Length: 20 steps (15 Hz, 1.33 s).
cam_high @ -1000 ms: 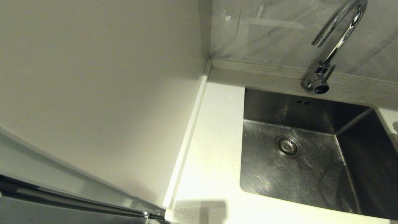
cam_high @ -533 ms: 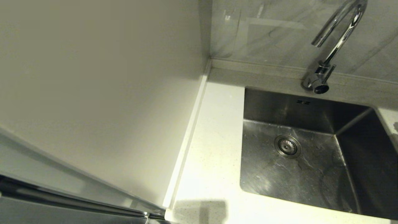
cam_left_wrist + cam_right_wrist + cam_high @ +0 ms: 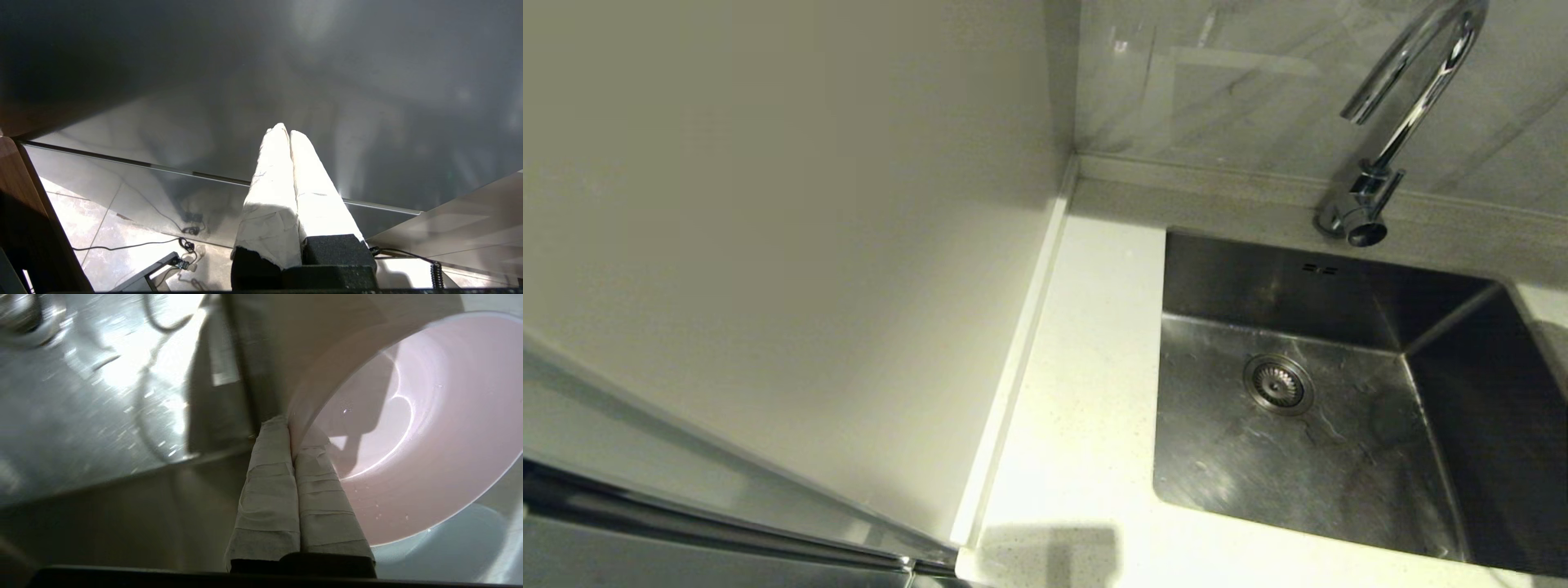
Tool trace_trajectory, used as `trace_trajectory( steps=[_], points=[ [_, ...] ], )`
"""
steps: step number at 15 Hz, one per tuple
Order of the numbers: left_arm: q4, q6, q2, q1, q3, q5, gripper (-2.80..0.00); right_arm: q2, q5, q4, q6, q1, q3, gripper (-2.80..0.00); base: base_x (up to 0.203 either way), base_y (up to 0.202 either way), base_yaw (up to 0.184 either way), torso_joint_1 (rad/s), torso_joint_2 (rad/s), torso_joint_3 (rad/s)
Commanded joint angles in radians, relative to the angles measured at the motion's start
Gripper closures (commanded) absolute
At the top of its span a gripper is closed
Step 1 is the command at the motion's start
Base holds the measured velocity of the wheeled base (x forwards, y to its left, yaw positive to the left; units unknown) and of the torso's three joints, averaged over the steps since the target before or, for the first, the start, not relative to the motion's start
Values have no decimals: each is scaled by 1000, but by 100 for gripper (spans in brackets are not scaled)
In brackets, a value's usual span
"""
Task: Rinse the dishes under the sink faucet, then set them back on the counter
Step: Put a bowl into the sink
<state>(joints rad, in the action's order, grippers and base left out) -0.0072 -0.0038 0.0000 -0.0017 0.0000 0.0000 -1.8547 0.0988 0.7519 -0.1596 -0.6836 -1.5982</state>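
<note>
In the right wrist view my right gripper (image 3: 291,425) is shut on the rim of the pale pink bowl (image 3: 412,428), one taped finger inside and one outside. A pale blue-white bowl (image 3: 461,543) shows partly behind it. The steel sink (image 3: 1339,457) with its round drain (image 3: 1278,384) lies empty in the head view, under the chrome faucet (image 3: 1405,106). The white speckled counter (image 3: 1086,367) runs along the sink's left side. Neither arm shows in the head view. My left gripper (image 3: 286,131) is shut on nothing, parked low by a dark cabinet front. The lilac plate is out of view.
A plain cream wall panel (image 3: 792,229) stands along the counter's left edge. Brushed steel (image 3: 81,396) fills the space beside the pink bowl in the right wrist view. Cables lie on the tiled floor (image 3: 122,237) under the left arm.
A shadow has spread over the counter strip at the sink's far right edge. Nothing else in the head view has moved.
</note>
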Motion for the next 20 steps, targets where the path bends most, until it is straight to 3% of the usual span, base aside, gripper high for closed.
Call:
trace_trajectory(
  steps=[1, 7, 11, 16, 20],
  points=[
    [1, -1, 0, 0, 3, 0, 0, 125, 20, 4, -4, 76, 83, 0, 0, 0, 0, 0, 0, 0],
    [0, -1, 0, 0, 3, 0, 0, 300, 35, 4, 0, 370, 340, 0, 0, 0, 0, 0, 0, 0],
    [1, -1, 0, 0, 3, 0, 0, 285, -14, -8, 2, 565, 373, 0, 0, 0, 0, 0, 0, 0],
    [0, -1, 0, 0, 3, 0, 0, 105, -230, -254, 37, 746, 375, 0, 0, 0, 0, 0, 0, 0],
    [1, -1, 0, 0, 3, 0, 0, -46, -380, -380, 138, 780, 372, 0, 0, 0, 0, 0, 0, 0]
  ],
)
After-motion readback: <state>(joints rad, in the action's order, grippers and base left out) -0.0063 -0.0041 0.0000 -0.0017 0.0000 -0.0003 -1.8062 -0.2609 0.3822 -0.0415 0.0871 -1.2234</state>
